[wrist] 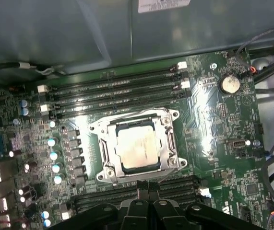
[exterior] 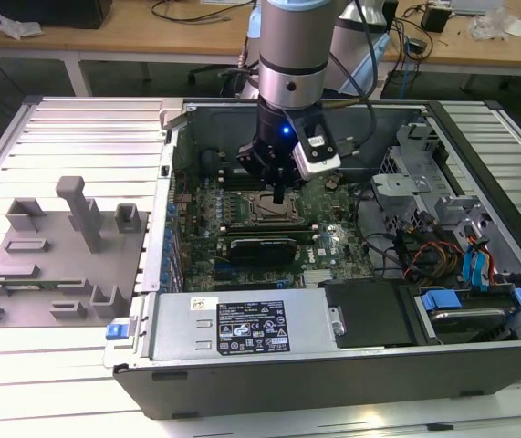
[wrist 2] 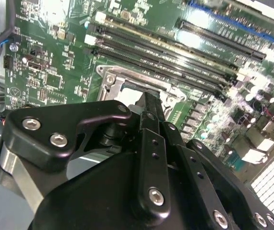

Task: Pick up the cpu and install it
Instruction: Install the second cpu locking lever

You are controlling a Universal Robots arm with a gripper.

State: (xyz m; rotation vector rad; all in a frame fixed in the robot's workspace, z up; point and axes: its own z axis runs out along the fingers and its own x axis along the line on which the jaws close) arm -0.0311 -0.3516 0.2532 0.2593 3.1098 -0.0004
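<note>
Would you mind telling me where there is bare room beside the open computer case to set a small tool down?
The ribbed metal tabletop behind the grey plastic fixture blocks is bare. Inside the case it is crowded: the black gripper hangs over the silvery square cpu.

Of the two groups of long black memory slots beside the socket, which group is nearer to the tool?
In the first wrist view, the memory slots next to the tool are nearer. The other memory slots lie across the socket, which holds the cpu, beside the grey case wall.
</note>
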